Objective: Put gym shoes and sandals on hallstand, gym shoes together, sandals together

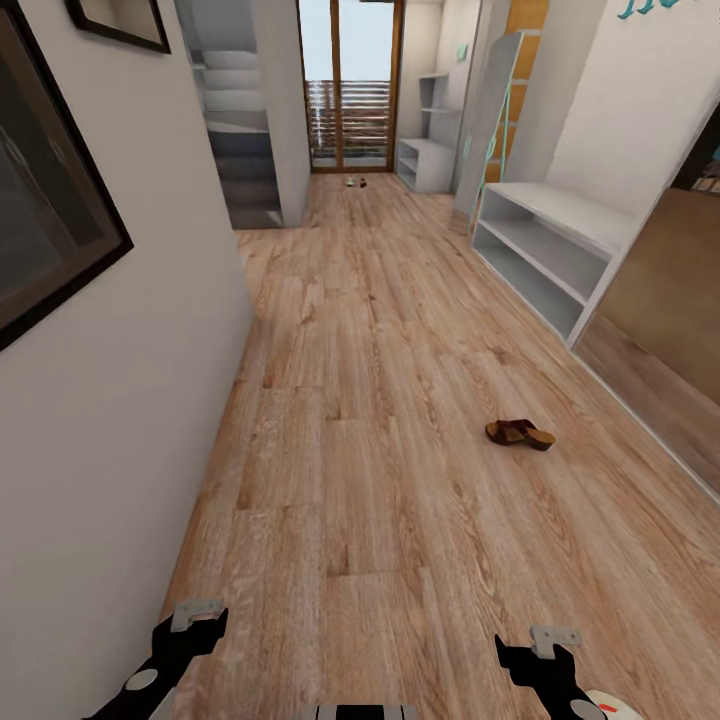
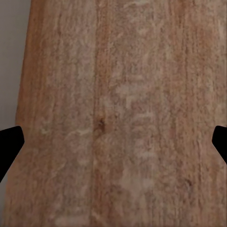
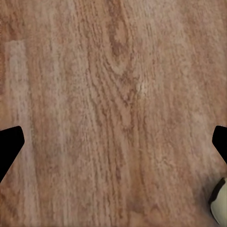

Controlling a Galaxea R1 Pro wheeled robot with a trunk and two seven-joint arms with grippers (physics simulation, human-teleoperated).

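A dark reddish-brown sandal [image 1: 518, 433] lies on the wood-plank corridor floor [image 1: 380, 420], ahead and to the right. Far down the corridor, by the glass door, sit two tiny shoes [image 1: 356, 182], one pale and one dark; they are too small to identify. The light grey hallstand [image 1: 545, 240] stands along the right wall, its bench top and low shelves bare. My left gripper [image 1: 197, 612] and right gripper [image 1: 553, 638] hang low at the near edge. Both are open over bare planks, the left gripper [image 2: 113, 146] and the right gripper [image 3: 113, 146] each holding nothing.
A white wall [image 1: 130, 400] runs close along my left, with dark framed pictures [image 1: 40, 220] on it. A second grey shelf unit [image 1: 425, 160] stands at the far end beside the glass door [image 1: 350, 90]. A doorway opening [image 1: 670, 300] lies past the hallstand on the right.
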